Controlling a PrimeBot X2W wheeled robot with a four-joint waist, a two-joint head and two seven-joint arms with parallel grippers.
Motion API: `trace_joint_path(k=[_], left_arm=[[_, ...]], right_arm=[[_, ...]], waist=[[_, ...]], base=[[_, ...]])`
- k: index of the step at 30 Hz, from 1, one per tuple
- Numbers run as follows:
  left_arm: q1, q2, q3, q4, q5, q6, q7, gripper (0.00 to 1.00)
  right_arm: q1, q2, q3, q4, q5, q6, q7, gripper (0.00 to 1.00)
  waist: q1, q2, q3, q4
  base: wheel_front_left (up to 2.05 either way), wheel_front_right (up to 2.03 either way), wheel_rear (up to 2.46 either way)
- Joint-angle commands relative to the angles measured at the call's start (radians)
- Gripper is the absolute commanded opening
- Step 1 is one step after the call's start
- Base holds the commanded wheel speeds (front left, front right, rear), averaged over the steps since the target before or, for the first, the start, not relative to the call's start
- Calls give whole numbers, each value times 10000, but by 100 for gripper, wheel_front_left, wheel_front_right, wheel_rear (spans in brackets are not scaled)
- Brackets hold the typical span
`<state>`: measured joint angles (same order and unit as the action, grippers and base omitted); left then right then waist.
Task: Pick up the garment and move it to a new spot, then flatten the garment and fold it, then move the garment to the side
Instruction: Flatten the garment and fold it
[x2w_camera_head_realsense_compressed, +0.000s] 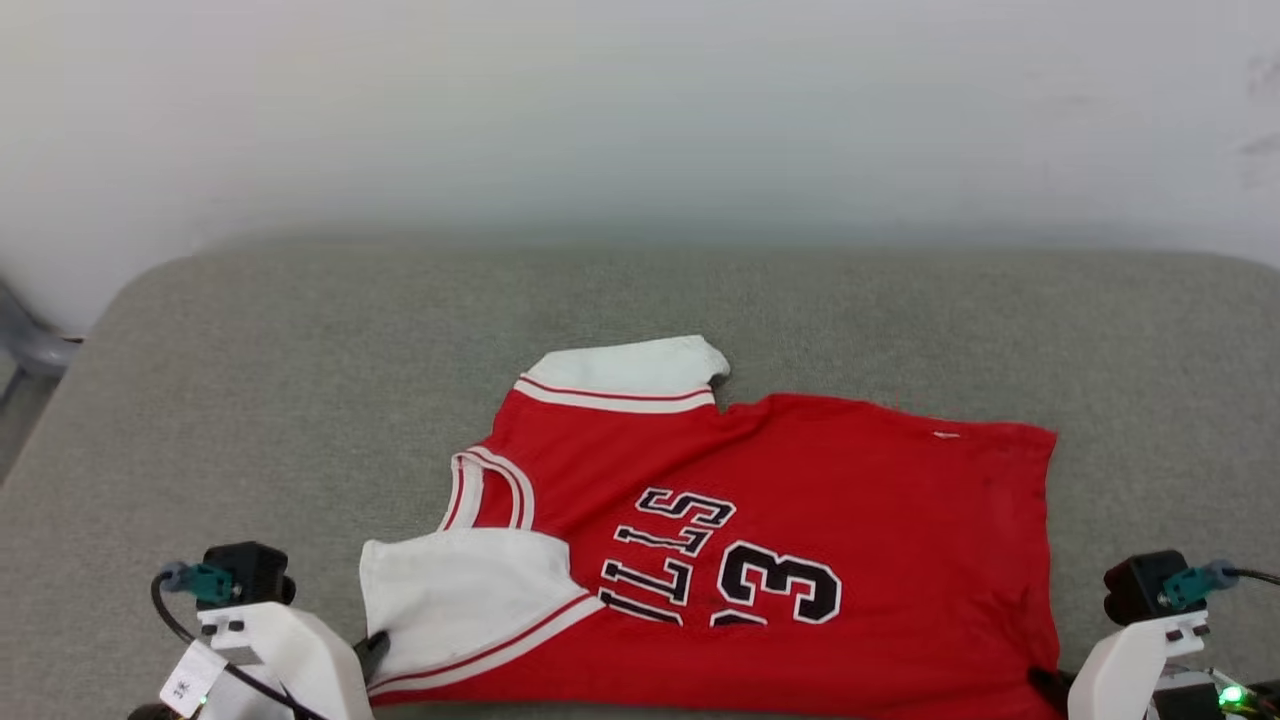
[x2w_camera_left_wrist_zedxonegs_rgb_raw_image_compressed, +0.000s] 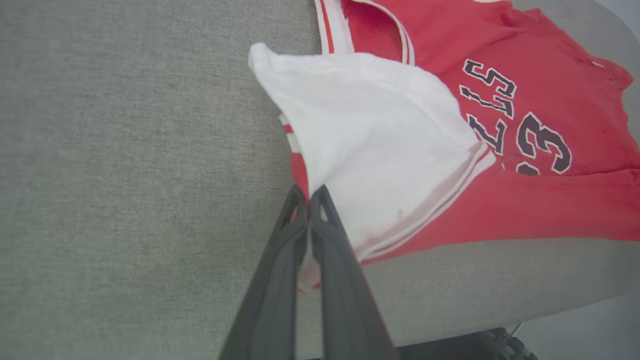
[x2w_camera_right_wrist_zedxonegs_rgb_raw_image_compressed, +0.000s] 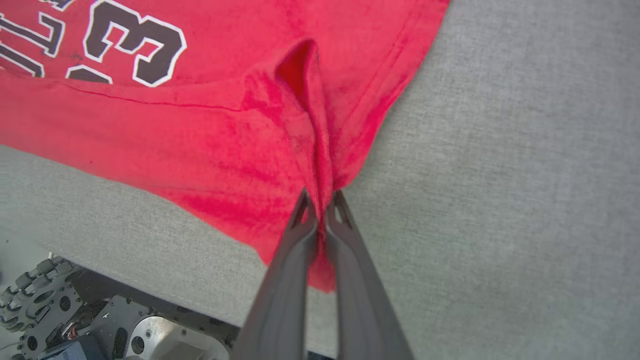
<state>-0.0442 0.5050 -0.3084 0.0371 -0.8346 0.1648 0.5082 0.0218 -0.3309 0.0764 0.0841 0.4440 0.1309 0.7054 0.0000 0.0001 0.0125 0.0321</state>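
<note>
The garment (x2w_camera_head_realsense_compressed: 800, 500) is a red jersey with white sleeves and dark lettering, spread sideways on the grey cushion, collar toward the left. My left gripper (x2w_camera_left_wrist_zedxonegs_rgb_raw_image_compressed: 309, 192) is shut on the near white sleeve's (x2w_camera_left_wrist_zedxonegs_rgb_raw_image_compressed: 370, 135) edge, at the garment's lower left corner (x2w_camera_head_realsense_compressed: 375, 645). My right gripper (x2w_camera_right_wrist_zedxonegs_rgb_raw_image_compressed: 321, 197) is shut on a pinched fold of the red hem (x2w_camera_right_wrist_zedxonegs_rgb_raw_image_compressed: 305, 125) at the lower right corner (x2w_camera_head_realsense_compressed: 1045, 680). The near edge of the garment (x2w_camera_right_wrist_zedxonegs_rgb_raw_image_compressed: 150, 130) lies doubled over, covering part of the number.
The grey fabric surface (x2w_camera_head_realsense_compressed: 300, 380) stretches wide to the left, right and back, with a pale wall behind. Its near edge (x2w_camera_right_wrist_zedxonegs_rgb_raw_image_compressed: 125, 265) runs just below the garment, and the robot's base with its wheels (x2w_camera_right_wrist_zedxonegs_rgb_raw_image_compressed: 45, 285) shows beneath it.
</note>
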Motion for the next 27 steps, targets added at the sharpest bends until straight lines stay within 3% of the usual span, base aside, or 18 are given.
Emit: trace_joint_path(k=[1,7,12,13,14,15,16,27], left_arm=[[305,109,97,-127,-62,121,26,0],[1320,77,202,-313,-398,472,178,0],[1631,-194,110,-29,-473,449,-80,0],[1584,-302,117,61,-504,425,-165,11],[1550,-394,72,187,-568,377,-191,25],[1488,-434,51,290,-552,329,-242,82],[1399,-496,59,385,-566,276,-311,100],[633,-663,280,385,194,-106,-2111,100]], right_arm=[[199,-41,-28,-140,27,-4,78,0],[890,78,-197,-449,-57,-6,289,0],[1381,359,-287,-194,-90,-4,205,0],[1406,389,-308,-164,-131,-4,74,21],[1438,458,-360,-83,-142,-4,-24,100],[1505,444,-323,4,-227,-4,-109,100],[1527,483,-331,30,-231,-4,-267,100],[1268,1001,-912,-401,-832,-4,-3773,100]], waist=[[0,-1,-282,190],[0,-1,-431,296],[0,-1,-384,267],[0,-1,-365,260],[0,-1,-352,255],[0,-1,-343,243],[0,-1,-334,236],[0,-1,-422,103]], base=[[0,0,0],[0,0,0],[0,0,0],[0,0,0],[0,0,0],[0,0,0],[0,0,0],[0,0,0]])
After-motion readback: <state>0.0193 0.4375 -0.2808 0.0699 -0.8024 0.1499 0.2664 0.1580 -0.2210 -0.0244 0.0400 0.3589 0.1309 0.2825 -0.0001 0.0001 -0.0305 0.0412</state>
